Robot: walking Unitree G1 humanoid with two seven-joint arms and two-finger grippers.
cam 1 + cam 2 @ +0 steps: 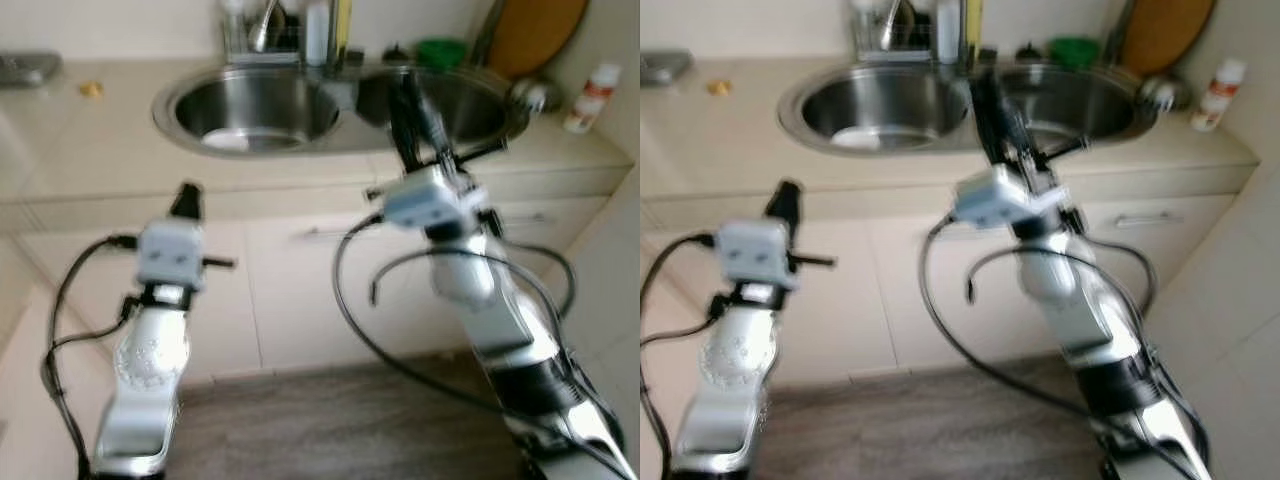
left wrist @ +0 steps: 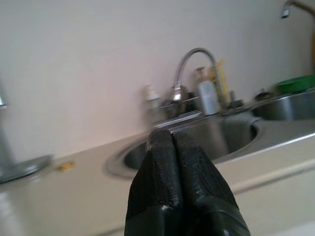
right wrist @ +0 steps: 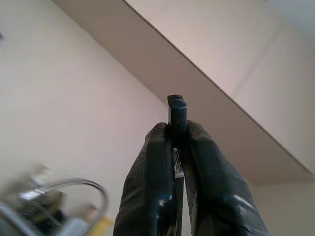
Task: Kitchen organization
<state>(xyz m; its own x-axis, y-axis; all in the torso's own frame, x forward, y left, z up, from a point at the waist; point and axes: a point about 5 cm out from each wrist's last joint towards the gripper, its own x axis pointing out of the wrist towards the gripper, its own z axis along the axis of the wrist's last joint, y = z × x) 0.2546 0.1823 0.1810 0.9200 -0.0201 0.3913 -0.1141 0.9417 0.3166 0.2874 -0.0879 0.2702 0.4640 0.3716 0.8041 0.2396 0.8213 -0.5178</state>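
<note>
Two silver arms raised before a beige kitchen counter, both head views blurred. Nearest, level with the cabinet fronts below the counter edge: left gripper, fingers pressed flat together, nothing between them. Higher and further forward, over the counter's front edge: right gripper, clamped narrowly on a slim dark piece that pokes up just past the fingertips; too thin and blurred to name, possibly a utensil. Beyond the grippers, set into the counter: steel double sink, something pale lying in the left basin, the right basin just ahead of the right gripper. Behind the basins: curved tap, soap bottle, green bowl, round wooden board leaning on the wall. Far right on the counter: white bottle.

Probably mid-carry, bringing the held piece to a place near the sink. Next move likely: reach further over the counter, lower gently, then part the fingers.
</note>
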